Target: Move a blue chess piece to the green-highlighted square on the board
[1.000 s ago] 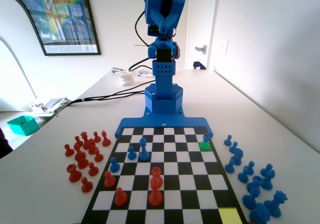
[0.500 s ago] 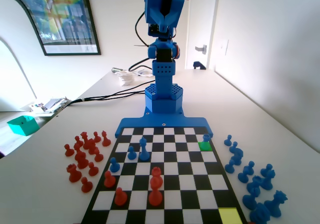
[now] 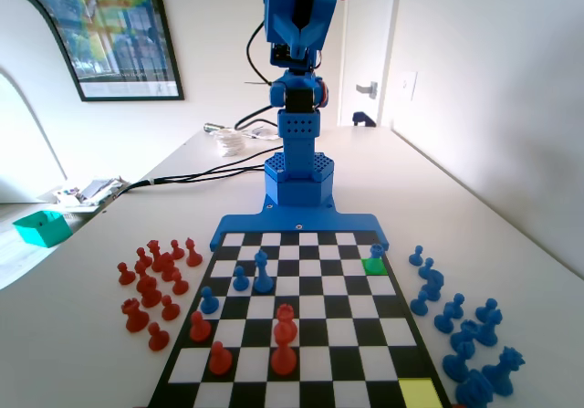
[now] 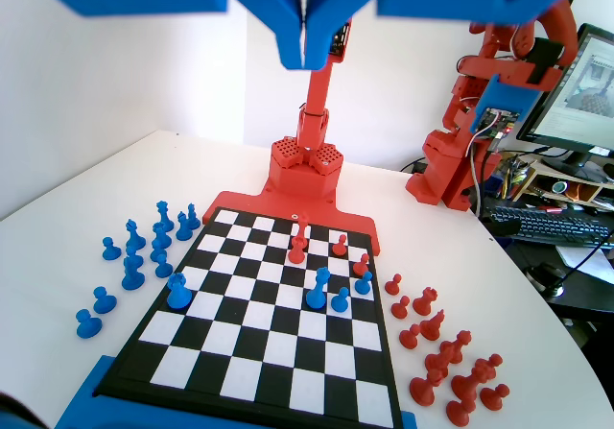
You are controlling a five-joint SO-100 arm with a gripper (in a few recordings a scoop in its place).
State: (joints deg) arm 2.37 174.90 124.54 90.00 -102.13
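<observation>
Fixed view: the blue chess piece [image 3: 376,252] is seen at the far edge of the green-highlighted square [image 3: 373,266], near the board's [image 3: 301,335] far right corner. Raised high, the tool [image 4: 305,59] is pressed together, empty. The pawn is judged light, stiff and slippery, best pinched below its ball head.

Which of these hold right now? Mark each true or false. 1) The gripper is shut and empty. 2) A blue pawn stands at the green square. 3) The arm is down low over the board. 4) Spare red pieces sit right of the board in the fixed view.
1) True: in the wrist view the gripper has its jaws together with nothing between them.
2) True: the blue chess piece stands at the far edge of the green-highlighted square.
3) False: the arm is raised well above the board.
4) False: the spare red pieces sit left of it; the spare blue pieces are on the right.
</observation>
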